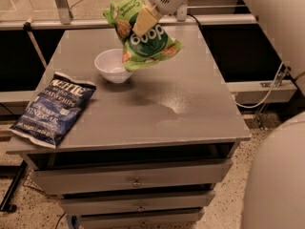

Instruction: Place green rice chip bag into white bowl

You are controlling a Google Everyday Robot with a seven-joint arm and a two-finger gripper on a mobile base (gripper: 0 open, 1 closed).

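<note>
The grey worktop (pixel 190 104) carries a white bowl (pixel 110 66) and, in front of the bowl and to its left, a dark blue chip bag (pixel 53 108) lying flat, while the tool (pixel 144 22) hangs above the bowl's right side, gripping the green rice chip bag (pixel 147 46).

Cream plastic-looking gripper (pixel 142 26) hovering over the back of the grey table (pixel 200 109), pinching the green rice chip bag (pixel 147 46) — crinkly glossy film, white bowl (pixel 108 67) gleaming smooth and glossy, dark blue chip bag (pixel 52 106) looking wrinkled and shiny, tabletop showing matt — faintly shining mid-surface, metal drawer pulls (pixel 137 181) glinting.
</note>
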